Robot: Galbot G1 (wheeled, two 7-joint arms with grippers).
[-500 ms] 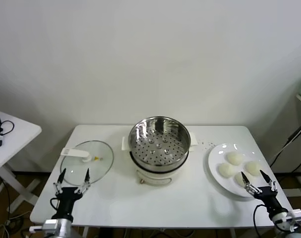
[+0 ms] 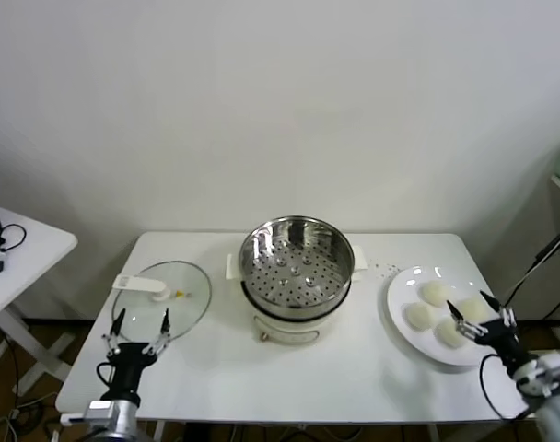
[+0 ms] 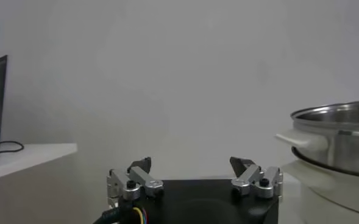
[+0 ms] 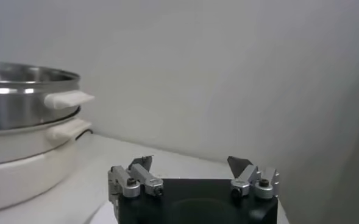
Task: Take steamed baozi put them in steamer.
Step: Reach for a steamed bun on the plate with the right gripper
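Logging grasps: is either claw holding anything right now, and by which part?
Nothing is held. The right claw hangs open over the baozi on the plate; the left claw waits open by the lid.

At frame centre the steamer (image 2: 297, 276) stands empty on the white table (image 2: 354, 368). Right, the right gripper (image 2: 474, 313) hovers spread wide over baozi (image 2: 436, 293) on a plate (image 2: 400, 322). Lower left, the left gripper (image 2: 140, 330) waits, splayed, beside a glass lid (image 2: 162, 296).

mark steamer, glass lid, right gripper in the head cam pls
steamer (image 2: 297, 269): head view, on the perforated tray inside.
glass lid (image 2: 174, 308): head view, on the clear glass below its handle.
right gripper (image 2: 472, 311): head view, midway between its open fingertips, over the plate's baozi.
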